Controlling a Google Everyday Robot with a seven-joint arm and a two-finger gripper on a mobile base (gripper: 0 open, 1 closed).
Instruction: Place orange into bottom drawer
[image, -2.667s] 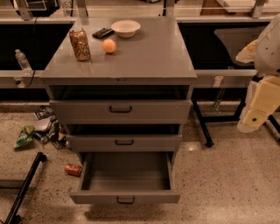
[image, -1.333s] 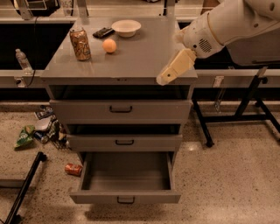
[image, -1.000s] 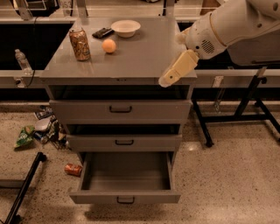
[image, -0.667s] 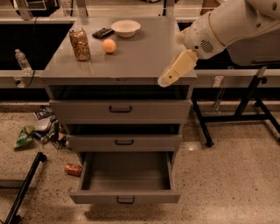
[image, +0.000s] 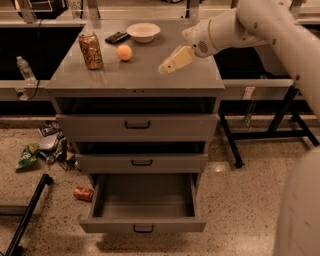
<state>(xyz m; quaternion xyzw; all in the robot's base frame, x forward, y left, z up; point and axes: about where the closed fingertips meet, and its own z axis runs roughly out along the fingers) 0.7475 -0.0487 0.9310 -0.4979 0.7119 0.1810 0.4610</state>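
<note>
The orange (image: 124, 52) sits on the grey cabinet top (image: 135, 75), between the soda can (image: 90, 50) and the white bowl (image: 143, 32). The bottom drawer (image: 143, 202) is pulled open and holds nothing. My gripper (image: 167, 66) hovers just above the cabinet top, right of the orange and apart from it, at the end of my white arm that reaches in from the upper right.
A dark flat object (image: 117, 37) lies left of the bowl. The two upper drawers (image: 137, 127) are partly open. Trash, a crushed can (image: 82, 193) and a black stand leg (image: 27, 215) lie on the floor at left. A black table frame (image: 260, 125) stands at right.
My arm has swung in from the right edge and moved left over the cabinet top, closer to the orange. The orange, can and bowl have not moved.
</note>
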